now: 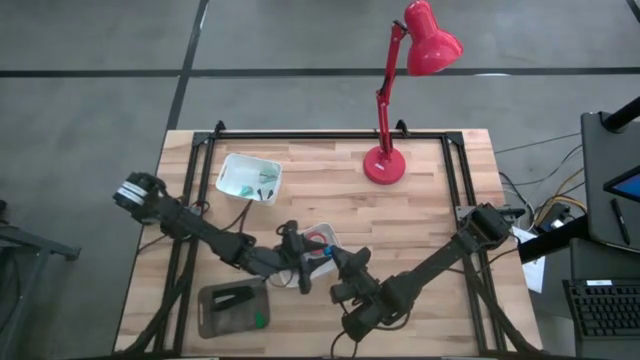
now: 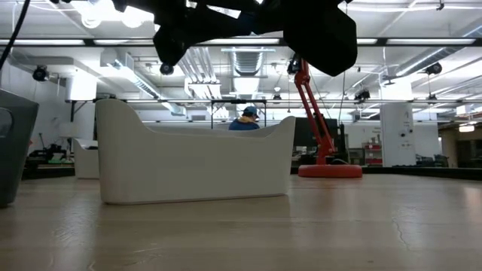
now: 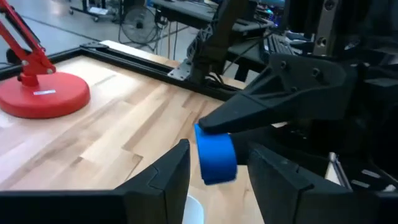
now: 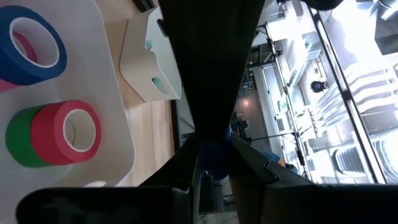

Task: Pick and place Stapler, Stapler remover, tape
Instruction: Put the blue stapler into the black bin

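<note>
Meeting over the white tray [image 1: 325,233] near the worktop's [image 1: 420,215] front centre, both end effectors share one blue tape roll [image 3: 216,153]. The left end effector [image 3: 217,171] has its fingers around that roll in the left wrist view, and the right end effector's [image 4: 214,155] fingers press on the same roll from the far side; blue shows between its fingers in the right wrist view. Whether both are gripping it or only one cannot be told.

Inside the tray lie another blue roll [image 4: 28,50] with pink under it, and a red roll [image 4: 68,132] leaning against a green roll [image 4: 18,140].

A grey tray [image 1: 232,308] at front left holds a black stapler [image 1: 232,296] and a green item. A second white tray [image 1: 249,177] sits at rear left. A red lamp [image 1: 385,160] stands at rear centre.
</note>
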You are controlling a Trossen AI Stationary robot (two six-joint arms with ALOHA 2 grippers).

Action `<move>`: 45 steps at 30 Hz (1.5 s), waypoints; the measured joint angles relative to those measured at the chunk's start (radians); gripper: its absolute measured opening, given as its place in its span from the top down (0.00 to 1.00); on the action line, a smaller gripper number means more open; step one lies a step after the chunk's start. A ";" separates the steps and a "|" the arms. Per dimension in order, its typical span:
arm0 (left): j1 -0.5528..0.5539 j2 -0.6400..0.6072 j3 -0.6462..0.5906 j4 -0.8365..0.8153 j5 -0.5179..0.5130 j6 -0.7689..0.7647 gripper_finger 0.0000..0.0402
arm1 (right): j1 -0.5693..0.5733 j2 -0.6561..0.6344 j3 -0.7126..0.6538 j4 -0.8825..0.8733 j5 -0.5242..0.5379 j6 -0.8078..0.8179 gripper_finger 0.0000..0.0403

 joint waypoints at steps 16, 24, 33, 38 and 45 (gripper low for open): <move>0.006 0.023 -0.001 0.056 -0.016 0.048 0.82 | 0.000 -0.002 -0.002 0.000 -0.008 0.003 0.86; 0.006 0.024 -0.001 0.056 -0.011 0.067 0.78 | 0.000 -0.002 -0.002 -0.001 -0.021 0.013 0.79; 0.005 0.023 -0.001 0.069 -0.011 0.078 0.79 | 0.023 -0.002 -0.002 -0.005 0.060 0.005 0.58; -0.002 0.022 0.000 0.071 -0.011 0.078 0.79 | 0.052 -0.006 -0.003 -0.013 0.146 -0.007 0.50; -0.044 0.022 -0.002 0.029 -0.017 0.081 0.80 | 0.091 -0.047 -0.003 -0.056 0.169 0.060 0.46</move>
